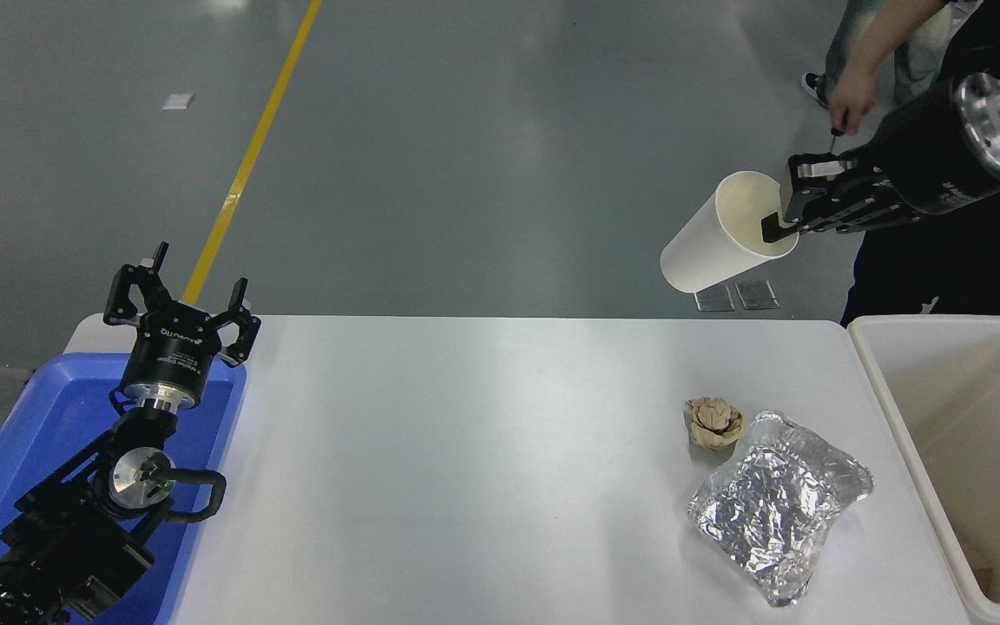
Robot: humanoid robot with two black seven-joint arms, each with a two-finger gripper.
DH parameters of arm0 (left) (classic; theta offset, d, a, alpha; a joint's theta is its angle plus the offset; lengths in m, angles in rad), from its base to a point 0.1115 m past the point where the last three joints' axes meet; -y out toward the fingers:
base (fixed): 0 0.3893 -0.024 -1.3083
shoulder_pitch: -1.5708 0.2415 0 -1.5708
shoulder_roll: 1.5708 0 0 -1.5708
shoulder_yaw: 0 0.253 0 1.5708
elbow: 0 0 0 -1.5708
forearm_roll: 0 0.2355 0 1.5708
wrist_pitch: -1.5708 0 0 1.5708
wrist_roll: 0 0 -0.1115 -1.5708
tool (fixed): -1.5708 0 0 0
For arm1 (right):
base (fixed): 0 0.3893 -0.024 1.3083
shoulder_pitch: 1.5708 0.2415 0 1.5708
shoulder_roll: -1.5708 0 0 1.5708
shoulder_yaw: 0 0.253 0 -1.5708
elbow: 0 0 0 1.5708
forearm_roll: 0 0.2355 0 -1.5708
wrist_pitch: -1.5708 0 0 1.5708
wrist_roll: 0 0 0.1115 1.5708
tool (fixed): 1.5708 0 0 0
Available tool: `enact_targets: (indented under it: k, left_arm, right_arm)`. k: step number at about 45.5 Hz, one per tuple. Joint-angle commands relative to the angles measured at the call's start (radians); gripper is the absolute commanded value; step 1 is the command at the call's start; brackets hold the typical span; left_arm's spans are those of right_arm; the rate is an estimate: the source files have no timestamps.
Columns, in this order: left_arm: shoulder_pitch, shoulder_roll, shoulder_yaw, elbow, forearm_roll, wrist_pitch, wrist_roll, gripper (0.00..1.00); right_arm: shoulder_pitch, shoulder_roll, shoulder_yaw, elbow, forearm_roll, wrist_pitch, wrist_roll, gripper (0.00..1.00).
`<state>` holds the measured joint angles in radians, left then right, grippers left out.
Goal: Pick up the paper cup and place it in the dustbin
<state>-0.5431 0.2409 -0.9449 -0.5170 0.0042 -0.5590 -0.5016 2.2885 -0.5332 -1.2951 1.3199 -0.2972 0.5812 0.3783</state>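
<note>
Cream-white paper cup hangs tilted high beyond the table's far edge, its rim pinched by the right gripper's fingers; carrying step underway, next swing rightward over the dustbin.

The paper cup looks smooth and matt, creamy inside. The table is white and a bit shiny. The foil pack is silver metal foil — all wrinkled and glittery. The brown paper ball is rough and crumpled. The dustbin and the blue tray are smooth plastic — the tray glossy.
</note>
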Motion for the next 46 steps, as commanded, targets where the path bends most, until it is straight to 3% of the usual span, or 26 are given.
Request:
enact_targets:
  k: [1,9,26,33,46]
  left_arm:
    - [0.000,0.000,0.000,0.000,0.000,0.001,0.000,0.98]
    - [0.000,0.000,0.000,0.000,0.000,-0.001,0.000,0.98]
    - [0.000,0.000,0.000,0.000,0.000,-0.001,0.002,0.98]
    - [0.000,0.000,0.000,0.000,0.000,-0.001,0.000,0.98]
    - [0.000,0.000,0.000,0.000,0.000,-0.001,0.000,0.98]
  right_arm:
    - [-0.127,-0.117,-0.009,-0.119,0.001,-0.092,-0.006,0.00]
    - [-0.342,-0.231,0.002,-0.266,0.114,-0.233,-0.006,0.00]
    - [-1.001,-0.192,0.046,-0.810,0.740,-0.429,-0.015,0.00]
    - [-1.143,-0.162,0.057,-0.913,0.803,-0.489,-0.074,0.00]
    - [-1.334,-0.087,0.237,-1.059,0.787,-0.489,-0.243,0.00]
